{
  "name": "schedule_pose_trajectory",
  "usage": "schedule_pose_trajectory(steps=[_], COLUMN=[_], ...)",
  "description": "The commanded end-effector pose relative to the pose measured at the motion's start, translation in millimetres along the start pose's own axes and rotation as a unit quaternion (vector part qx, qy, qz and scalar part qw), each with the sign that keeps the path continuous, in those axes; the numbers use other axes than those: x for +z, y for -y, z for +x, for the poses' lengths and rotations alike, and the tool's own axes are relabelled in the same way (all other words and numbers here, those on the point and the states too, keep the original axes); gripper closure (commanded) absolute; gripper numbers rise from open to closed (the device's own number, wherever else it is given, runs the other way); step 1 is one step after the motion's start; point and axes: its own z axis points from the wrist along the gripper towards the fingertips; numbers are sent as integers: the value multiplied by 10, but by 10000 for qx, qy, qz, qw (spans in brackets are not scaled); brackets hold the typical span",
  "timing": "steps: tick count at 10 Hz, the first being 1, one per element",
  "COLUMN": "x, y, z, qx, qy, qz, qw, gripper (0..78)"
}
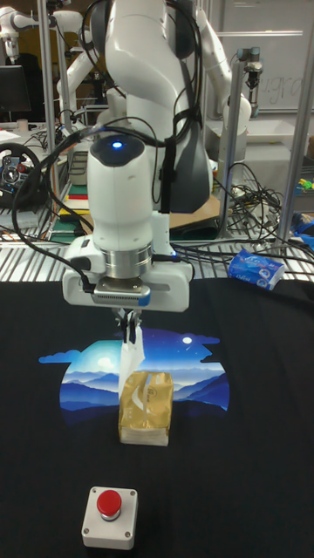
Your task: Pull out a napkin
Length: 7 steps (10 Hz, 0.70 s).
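The robot's fingers are pinched shut on a white napkin, which hangs straight down from them. Right under the fingers sits the gold napkin pack on the black worktop, with the napkin's low end reaching it. Nearer to the camera than the fingers is a gray box with 1 red button.

**Napkin pinched above the pack**

You see the gripper closed on a white napkin rising from the gold tissue pack. The pack sits on the black cloth, over a blue mountain print. A red button box sits nearer the camera; a blue packet lies behind.
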Motion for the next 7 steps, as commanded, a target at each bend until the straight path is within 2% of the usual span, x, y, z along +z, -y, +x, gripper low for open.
schedule_pose_trajectory(steps=[1, 4, 7], x=[66, 26, 24], y=[-41, -127, -131], z=[242, 323, 312], qx=[-6, 86, 139], qy=[-37, -70, -8], qz=[36, 28, -16], qw=[10000, 9999, 9999], gripper=[764, 764, 764])
